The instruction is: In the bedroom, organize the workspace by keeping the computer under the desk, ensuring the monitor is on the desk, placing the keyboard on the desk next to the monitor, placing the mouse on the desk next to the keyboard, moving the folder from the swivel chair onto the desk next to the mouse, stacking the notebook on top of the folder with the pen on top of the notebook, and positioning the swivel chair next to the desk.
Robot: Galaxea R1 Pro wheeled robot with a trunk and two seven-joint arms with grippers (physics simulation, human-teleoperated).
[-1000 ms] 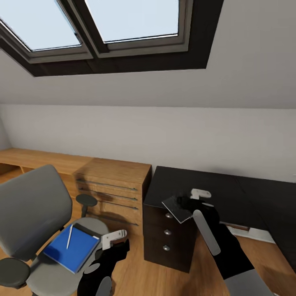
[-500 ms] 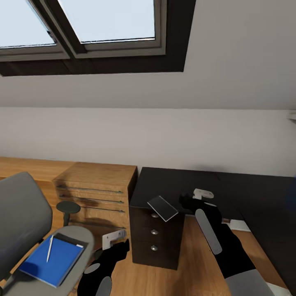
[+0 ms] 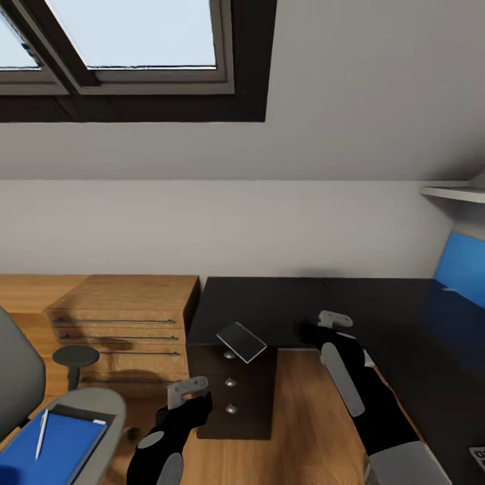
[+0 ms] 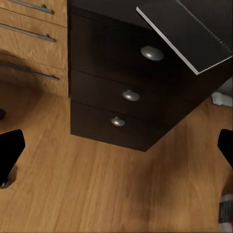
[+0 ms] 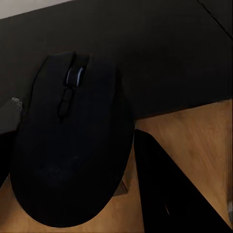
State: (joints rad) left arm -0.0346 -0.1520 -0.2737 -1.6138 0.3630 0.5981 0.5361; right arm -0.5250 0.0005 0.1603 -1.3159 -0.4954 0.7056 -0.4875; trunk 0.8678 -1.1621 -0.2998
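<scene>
- The right gripper (image 3: 322, 327) is clenched on the mouse (image 5: 73, 145). In the right wrist view the mouse sits close up between the fingers, with one black finger (image 5: 165, 194) pressed along its side.
- The mouse's scroll wheel and small top buttons face the camera. A small pale mark beside the mouse is too blurred to read.
- The gripper and mouse hang over the front edge of the desk (image 3: 283, 303). Black desk top lies under the nose of the mouse and wood floor (image 3: 303, 404) under its tail.
- To the left of the right gripper, near but apart from it, the notebook (image 3: 241, 341) rests tilted at the desk's corner. It juts out past the drawer unit (image 4: 121, 73).
- The left gripper (image 3: 187, 392) is released and holds nothing. Its black fingertips (image 4: 9, 150) stand wide apart above the floor.
- The three-knob drawer unit is straight ahead of the left gripper, and the notebook's overhanging corner is above and beyond it.
- Well to the left of the left gripper, the chair (image 3: 101, 404) carries the folder (image 3: 57, 448) flat on its seat. The pen (image 3: 42, 433) lies on the folder.
- A low wood cabinet (image 3: 121, 316) stands beyond the chair, just beside the drawer unit.
- Far to the right of the right gripper, a bright blue panel (image 3: 461, 266) stands on the desk top, under a shelf (image 3: 451, 193).
</scene>
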